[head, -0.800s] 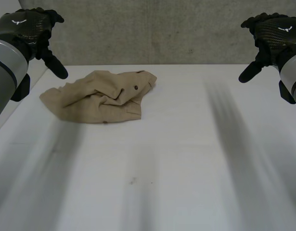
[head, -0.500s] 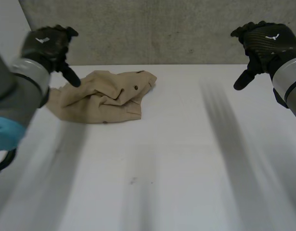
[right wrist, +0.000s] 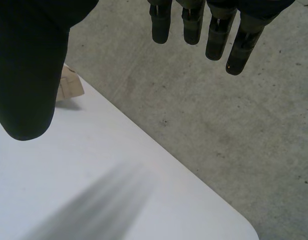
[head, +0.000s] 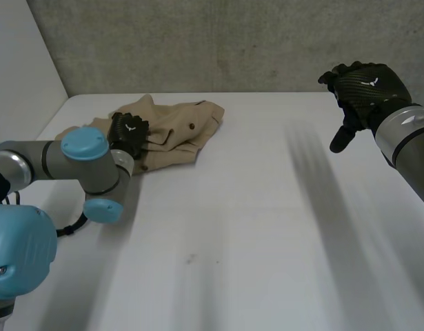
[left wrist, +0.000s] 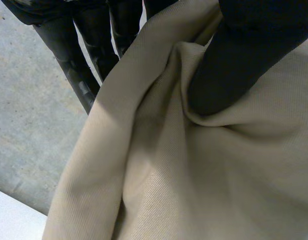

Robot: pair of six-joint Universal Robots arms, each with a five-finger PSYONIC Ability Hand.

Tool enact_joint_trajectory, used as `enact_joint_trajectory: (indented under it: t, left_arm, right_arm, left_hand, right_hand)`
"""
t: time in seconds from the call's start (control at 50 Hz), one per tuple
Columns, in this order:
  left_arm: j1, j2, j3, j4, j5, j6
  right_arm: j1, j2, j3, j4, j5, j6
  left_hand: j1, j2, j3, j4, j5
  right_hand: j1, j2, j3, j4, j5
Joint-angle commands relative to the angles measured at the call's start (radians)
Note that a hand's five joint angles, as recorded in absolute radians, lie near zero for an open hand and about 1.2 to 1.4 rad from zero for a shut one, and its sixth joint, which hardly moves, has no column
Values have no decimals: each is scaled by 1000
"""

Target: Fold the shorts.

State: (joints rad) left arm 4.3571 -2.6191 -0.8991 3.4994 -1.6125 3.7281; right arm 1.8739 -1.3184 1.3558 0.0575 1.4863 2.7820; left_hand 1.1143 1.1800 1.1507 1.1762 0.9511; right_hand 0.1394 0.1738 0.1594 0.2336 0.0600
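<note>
Your left hand (head: 131, 132) pinches a fold of the crumpled shorts (head: 184, 121) at the desk's (head: 267, 227) far left, probably to lift and spread them; your right hand (head: 367, 89) hovers well apart, relaxed, empty.

- Saw shorts (head: 178, 124) of soft tan cloth, matt, finely woven in a twill.
- Noted a table (head: 253, 221) with a smooth, matt white top.
- Found the floor (head: 232, 41) to be rough, dull grey concrete, speckled.
- Read the left hand (head: 129, 131) and right hand (head: 367, 86) as black, carbon-weave patterned, faintly sheened.
- Noted the left arm (head: 43, 158) as smooth grey, its caps (head: 84, 143) glossy light-blue.
</note>
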Motion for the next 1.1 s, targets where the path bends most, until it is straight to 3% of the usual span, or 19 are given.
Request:
enact_joint_trajectory:
  t: [0.02,0.14,0.28,0.32,0.36,0.38,0.44,0.64,0.84,1.1]
  left_arm:
    - [-66,255,-239,-22,-3,-140]
    - [-190,509,-484,-129,-3,-377]
    - [-315,708,-676,-304,2,-516]
    - [-353,734,-731,-322,-3,-514]
    - [-363,738,-759,-324,-7,-514]
    - [-363,741,-780,-327,-13,-511]
    - [-352,745,-807,-329,-35,-490]
    - [-211,915,-865,-407,-92,-461]
    - [-114,1030,-911,-411,-102,-464]
    - [-133,903,-939,-407,-156,-481]
  right_arm:
    - [-2,5,-3,-1,-1,-15]
    - [-5,4,-4,1,-1,-35]
    - [-2,4,-6,2,-3,-35]
    - [-1,4,-6,5,-3,-33]
    - [1,4,-4,10,-8,-33]
    - [2,5,-3,10,-9,-35]
    - [11,10,3,13,-46,-35]
    - [19,68,-7,51,-231,-82]
    - [42,286,-148,12,-483,-128]
    - [100,573,-362,-93,-543,-260]
  left_hand:
    - [282,216,246,220,271]
    - [282,216,246,220,271]
    - [282,216,246,220,271]
    - [169,103,132,107,157]
    - [-83,-149,-120,-145,-95]
    - [-439,-505,-476,-501,-451]
    - [-716,-781,-752,-777,-727]
    - [-857,-922,-893,-919,-868]
    - [-851,-917,-887,-913,-862]
    - [-848,-914,-884,-910,-859]
  right_hand:
    - [35,1,15,-59,-60]
    - [35,1,15,-59,-60]
    - [35,1,15,-59,-60]
    - [35,1,15,-59,-60]
    - [35,1,15,-59,-60]
    - [35,1,15,-59,-60]
    - [35,1,15,-59,-60]
    - [35,1,15,-59,-60]
    - [92,58,72,-2,-3]
    - [157,123,137,63,62]
